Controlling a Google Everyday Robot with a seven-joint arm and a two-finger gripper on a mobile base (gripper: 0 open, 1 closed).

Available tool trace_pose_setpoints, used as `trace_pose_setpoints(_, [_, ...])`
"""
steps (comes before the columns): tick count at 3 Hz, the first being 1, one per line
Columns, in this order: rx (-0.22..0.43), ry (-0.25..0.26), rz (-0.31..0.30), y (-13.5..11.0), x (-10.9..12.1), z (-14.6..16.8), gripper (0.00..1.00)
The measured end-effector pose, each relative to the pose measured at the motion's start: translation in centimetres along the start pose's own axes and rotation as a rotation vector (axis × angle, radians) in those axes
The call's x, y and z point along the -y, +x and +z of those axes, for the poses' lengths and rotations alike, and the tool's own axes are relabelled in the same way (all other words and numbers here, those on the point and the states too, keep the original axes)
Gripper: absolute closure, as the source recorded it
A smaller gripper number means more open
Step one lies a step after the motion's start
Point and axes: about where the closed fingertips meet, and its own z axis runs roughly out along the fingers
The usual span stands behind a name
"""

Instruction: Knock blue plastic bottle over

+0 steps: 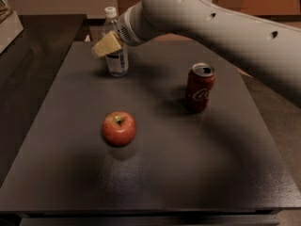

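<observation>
The blue plastic bottle (115, 56) stands upright at the far left of the dark table (188, 173). It is clear with a white cap and a label. My gripper (105, 46), with tan fingers, is right in front of the bottle's upper part and hides some of its label. It reaches in from the upper right on a thick grey-white arm (211, 27). I cannot tell whether the gripper touches the bottle.
A red Coca-Cola can (199, 87) stands upright right of centre. A red apple (119, 128) sits at the centre left, nearer to me. A light-coloured object (7, 22) lies on the dark counter at the far left.
</observation>
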Motion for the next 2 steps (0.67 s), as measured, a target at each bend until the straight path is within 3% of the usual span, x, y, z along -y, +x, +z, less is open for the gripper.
trace_pose_setpoints(2, [0.01,-0.01,-0.032,-1.22,0.26,0.02,0.64])
